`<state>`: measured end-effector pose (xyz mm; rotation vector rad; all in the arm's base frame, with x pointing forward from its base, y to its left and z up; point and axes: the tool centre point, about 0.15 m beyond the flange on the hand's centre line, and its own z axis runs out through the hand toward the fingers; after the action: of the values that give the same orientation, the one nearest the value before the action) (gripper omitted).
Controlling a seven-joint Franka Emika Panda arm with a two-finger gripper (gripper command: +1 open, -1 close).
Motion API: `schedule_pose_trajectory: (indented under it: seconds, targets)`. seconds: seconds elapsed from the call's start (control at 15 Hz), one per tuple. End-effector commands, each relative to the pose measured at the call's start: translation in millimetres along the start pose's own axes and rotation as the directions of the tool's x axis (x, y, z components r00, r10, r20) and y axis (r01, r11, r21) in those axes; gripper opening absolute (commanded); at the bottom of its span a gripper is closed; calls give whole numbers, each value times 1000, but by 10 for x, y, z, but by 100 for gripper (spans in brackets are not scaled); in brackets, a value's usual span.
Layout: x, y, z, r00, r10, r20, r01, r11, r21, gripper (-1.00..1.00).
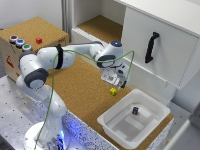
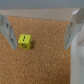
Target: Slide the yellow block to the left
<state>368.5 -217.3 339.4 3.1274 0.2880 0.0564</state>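
Note:
The yellow block (image 1: 113, 91) is a tiny cube lying on the cork tabletop (image 1: 80, 85), just to the left of the white bin. In the wrist view the yellow block (image 2: 24, 41) rests on the cork between my two fingers, closer to one fingertip (image 2: 10, 33) than the other. My gripper (image 1: 114, 82) hovers well above the block with its jaws spread wide and nothing held. The gripper (image 2: 39, 36) is open.
A white plastic bin (image 1: 152, 102) sits at the exterior view's right with a small dark block (image 1: 135, 110) inside. A cork-topped box with coloured buttons and a red cube (image 1: 39, 40) stands at the back left. A white cabinet with a black handle (image 1: 151, 47) rises behind.

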Motion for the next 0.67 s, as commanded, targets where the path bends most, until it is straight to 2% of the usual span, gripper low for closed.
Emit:
schedule_pose_trajectory:
  seconds: [0.0, 0.13, 0.2, 0.33, 0.47, 0.53, 0.6]
  targets:
    - [532, 53, 711, 994, -19, 109, 15, 999, 38, 100]
    - [694, 42, 964, 987, -4, 159, 1, 1000, 17, 100]
    - [729, 51, 1025, 988, 8, 155, -10, 1000, 13, 100]
    - [810, 119, 1120, 989, 46, 141, -52, 998, 42, 100]
    - [850, 182, 1121, 992, 77, 98, -82, 995, 48, 100]
    - [869, 221, 1111, 992, 86, 92, -92, 994, 55, -100]
    - [876, 239, 1099, 993, 86, 85, -91, 994, 53, -100]
